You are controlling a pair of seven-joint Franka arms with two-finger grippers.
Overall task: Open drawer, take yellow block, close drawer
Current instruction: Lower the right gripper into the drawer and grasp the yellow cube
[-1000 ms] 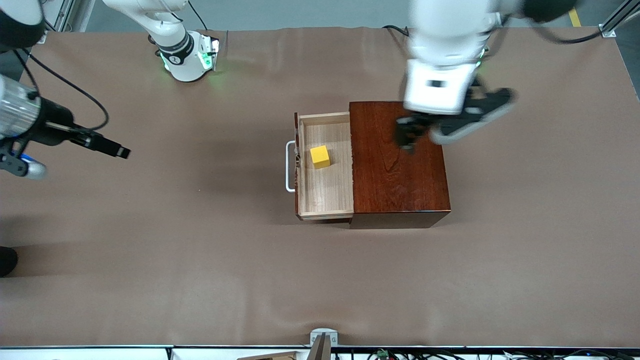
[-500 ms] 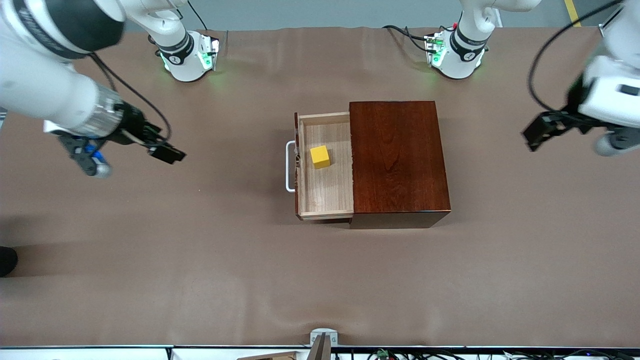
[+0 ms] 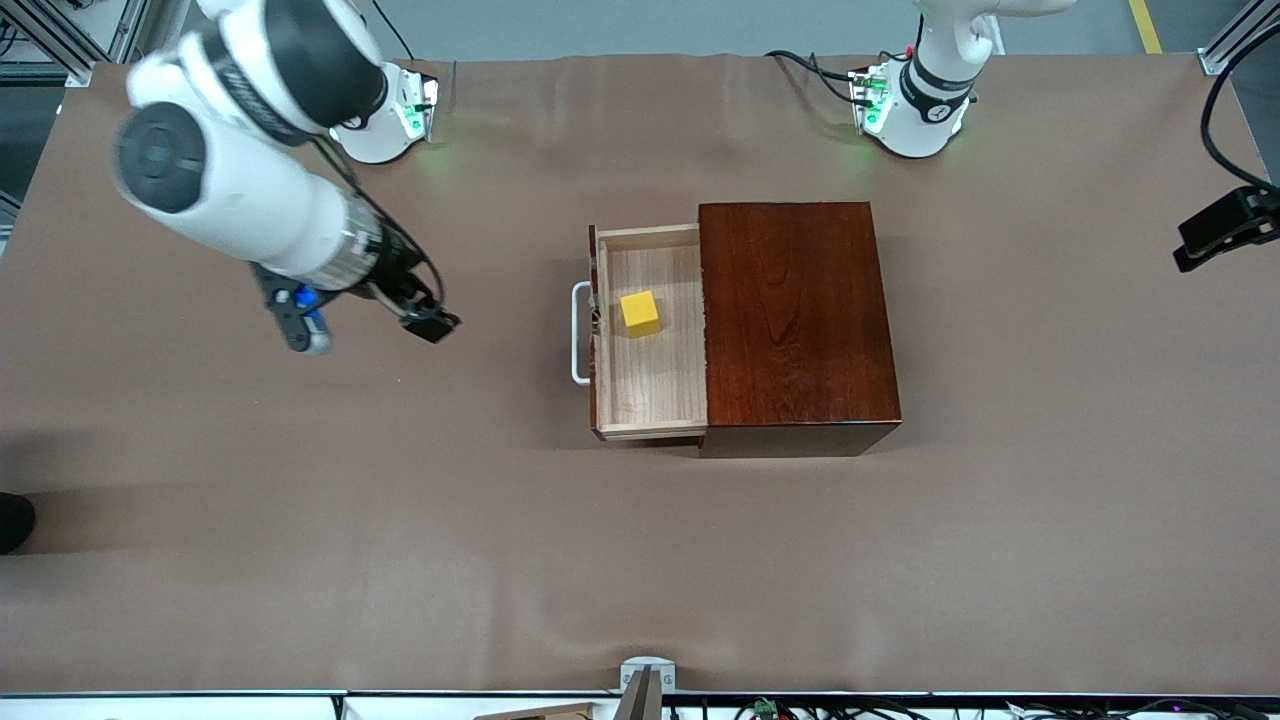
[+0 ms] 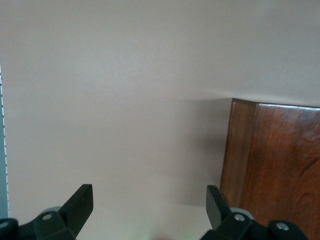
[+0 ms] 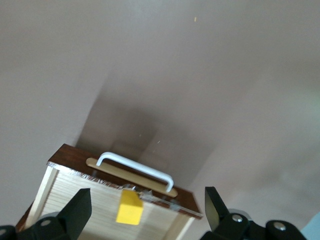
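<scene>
The drawer [image 3: 650, 335] of the dark reddish-brown wooden box [image 3: 795, 320] stands pulled out toward the right arm's end of the table, its white handle [image 3: 578, 333] in front. The yellow block [image 3: 640, 312] sits on the drawer's pale wood floor, close to the drawer's front wall. My right gripper [image 3: 428, 323] hangs open over the table in front of the drawer; its wrist view shows the handle [image 5: 135, 169] and the yellow block [image 5: 129, 207] between its spread fingers [image 5: 147, 202]. My left gripper [image 3: 1225, 230] is open [image 4: 150, 200] over the left arm's end of the table, apart from the box [image 4: 275, 165].
A brown cloth covers the table [image 3: 400, 520]. The two arm bases [image 3: 385, 115] [image 3: 915, 105] stand along the edge farthest from the front camera. A small metal mount [image 3: 645, 680] sits at the nearest edge. Bare cloth lies all round the box.
My right arm has swung from its end of the table toward the drawer's front. My left arm has pulled away from over the box top to its own table end. Drawer and block have not moved.
</scene>
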